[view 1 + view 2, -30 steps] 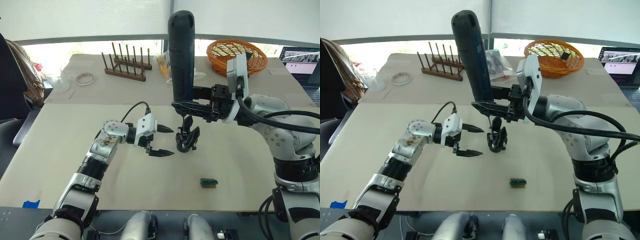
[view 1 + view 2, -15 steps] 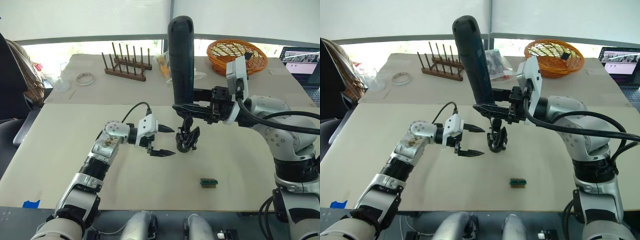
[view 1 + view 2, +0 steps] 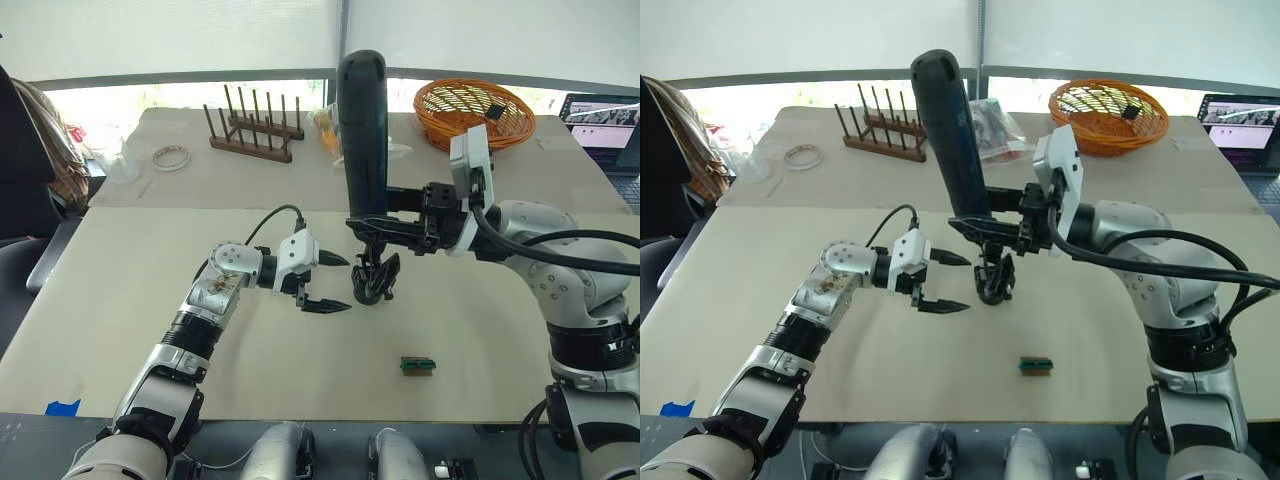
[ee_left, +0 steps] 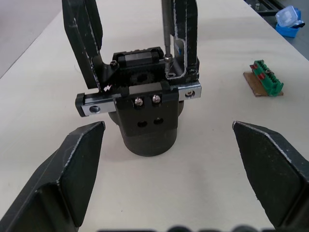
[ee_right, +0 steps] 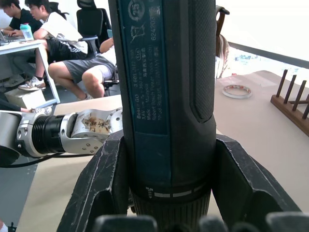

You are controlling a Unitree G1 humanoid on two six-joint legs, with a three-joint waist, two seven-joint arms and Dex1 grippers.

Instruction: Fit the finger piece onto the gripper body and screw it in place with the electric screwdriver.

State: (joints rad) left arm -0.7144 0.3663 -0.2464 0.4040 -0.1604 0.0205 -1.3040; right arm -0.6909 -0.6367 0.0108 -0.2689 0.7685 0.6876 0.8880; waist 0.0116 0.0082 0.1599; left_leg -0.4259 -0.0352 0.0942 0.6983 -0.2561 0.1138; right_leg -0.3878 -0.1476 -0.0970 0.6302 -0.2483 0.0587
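Gripper body [image 3: 374,281] standing upright on the table [image 3: 130,290], just beyond the left gripper [image 3: 322,283], fingers spread wide and empty. Electric screwdriver [image 3: 363,135] upright, clamped in the right gripper [image 3: 383,222], bit down on the body's top. Green block [image 3: 418,366] lying well apart.
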